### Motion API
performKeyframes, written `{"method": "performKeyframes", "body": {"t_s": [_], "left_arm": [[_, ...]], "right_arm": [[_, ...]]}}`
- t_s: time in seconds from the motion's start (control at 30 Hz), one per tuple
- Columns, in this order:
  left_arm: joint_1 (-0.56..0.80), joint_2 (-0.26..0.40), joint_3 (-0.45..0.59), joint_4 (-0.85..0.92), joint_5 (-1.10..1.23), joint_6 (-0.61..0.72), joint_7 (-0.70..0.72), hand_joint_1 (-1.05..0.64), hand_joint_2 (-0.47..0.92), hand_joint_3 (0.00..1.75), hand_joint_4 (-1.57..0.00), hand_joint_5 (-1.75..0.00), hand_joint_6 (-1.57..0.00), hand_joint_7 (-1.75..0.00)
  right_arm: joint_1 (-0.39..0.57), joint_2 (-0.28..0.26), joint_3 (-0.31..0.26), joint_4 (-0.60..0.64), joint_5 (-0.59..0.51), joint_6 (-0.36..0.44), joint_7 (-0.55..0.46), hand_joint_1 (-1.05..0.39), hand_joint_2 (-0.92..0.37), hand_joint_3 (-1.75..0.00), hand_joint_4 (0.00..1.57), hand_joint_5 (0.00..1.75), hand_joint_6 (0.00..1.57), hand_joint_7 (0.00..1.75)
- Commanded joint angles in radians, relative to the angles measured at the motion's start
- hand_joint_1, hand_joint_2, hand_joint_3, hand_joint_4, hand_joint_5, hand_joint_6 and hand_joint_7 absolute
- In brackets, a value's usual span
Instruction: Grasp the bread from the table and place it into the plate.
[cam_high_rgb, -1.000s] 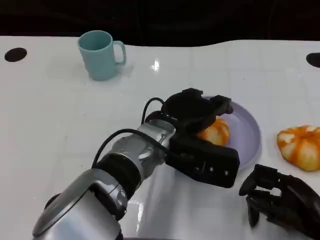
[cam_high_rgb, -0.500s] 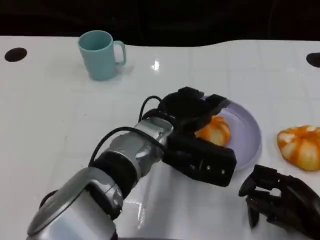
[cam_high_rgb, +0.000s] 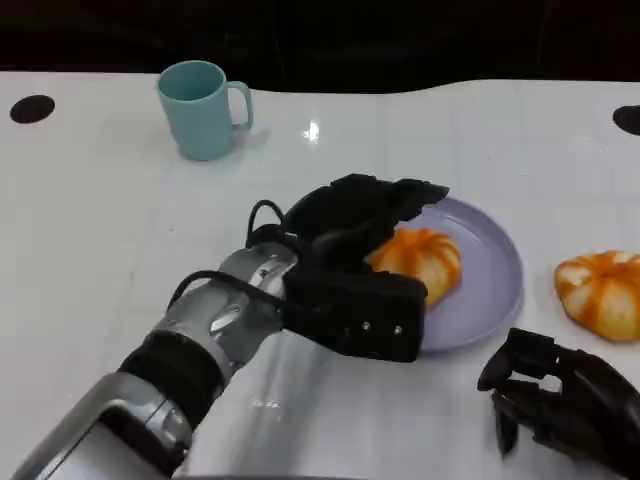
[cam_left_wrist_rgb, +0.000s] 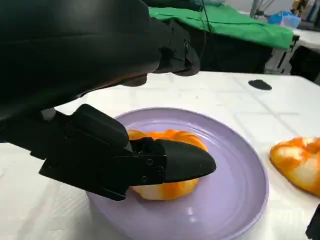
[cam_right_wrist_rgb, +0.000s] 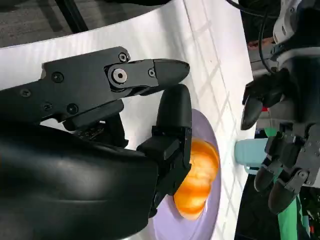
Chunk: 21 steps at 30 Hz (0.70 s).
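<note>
An orange-and-white bread (cam_high_rgb: 425, 262) lies on the left part of the purple plate (cam_high_rgb: 492, 275). My left hand (cam_high_rgb: 350, 218) reaches in from the lower left and hovers at the plate's left rim, fingers spread, holding nothing. In the left wrist view the bread (cam_left_wrist_rgb: 167, 191) rests on the plate (cam_left_wrist_rgb: 235, 200), with one finger in front of it and the others above it. A second bread (cam_high_rgb: 600, 292) sits on the table right of the plate. My right hand (cam_high_rgb: 560, 400) rests near the front right edge, fingers loosely bent, holding nothing. The right wrist view shows the bread (cam_right_wrist_rgb: 200, 180).
A teal mug (cam_high_rgb: 202, 108) stands at the back left. The white table (cam_high_rgb: 120, 230) has dark round holes at its far corners and a dark edge behind. My left forearm (cam_high_rgb: 200, 340) crosses the front middle.
My left hand has risen a little, still over the left part of the bread, which now lies partly uncovered on the plate. The right hand has stayed put.
</note>
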Motion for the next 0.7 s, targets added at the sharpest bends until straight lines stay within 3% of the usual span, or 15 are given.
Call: {"method": "performKeyframes", "body": {"t_s": [0.03,0.27,0.37,0.5,0.57,0.7], "left_arm": [[0.123,0.023,0.092,-0.062,-0.104,-0.169,0.087,-0.72,0.92,0.51,-0.29,-0.66,-0.34,-0.35],[0.208,0.028,0.16,-0.116,-0.217,-0.269,0.02,-0.68,0.92,0.52,-0.34,-0.92,-0.46,-0.47],[0.278,0.018,0.214,-0.153,-0.37,-0.337,-0.079,-0.6,0.92,0.44,-0.44,-1.2,-0.52,-0.75],[0.32,0.011,0.247,-0.19,-0.459,-0.335,-0.169,-0.59,0.92,0.43,-0.45,-1.24,-0.52,-0.8],[0.371,0.009,0.273,-0.237,-0.554,-0.324,-0.249,-0.66,0.92,0.47,-0.55,-1.43,-0.56,-1.02],[0.455,0.002,0.312,-0.324,-0.664,-0.3,-0.336,-0.69,0.92,0.49,-0.62,-1.61,-0.59,-1.27]], "right_arm": [[0.014,-0.014,-0.001,0.027,-0.007,0.003,0.0,-0.53,-0.92,-0.27,0.67,1.75,0.66,1.4],[0.008,-0.011,-0.006,0.037,0.007,0.016,0.011,-0.52,-0.92,-0.26,0.68,1.75,0.67,1.38],[0.007,-0.015,0.0,0.044,-0.006,-0.008,0.0,-0.54,-0.92,-0.27,0.68,1.75,0.67,1.38],[0.005,-0.015,-0.001,0.051,-0.009,-0.02,0.001,-0.54,-0.92,-0.28,0.68,1.75,0.67,1.38],[0.004,-0.014,-0.002,0.054,-0.009,-0.023,0.003,-0.52,-0.92,-0.28,0.68,1.75,0.67,1.39],[0.002,-0.013,-0.004,0.055,-0.004,-0.017,0.007,-0.52,-0.92,-0.27,0.68,1.75,0.67,1.4]]}}
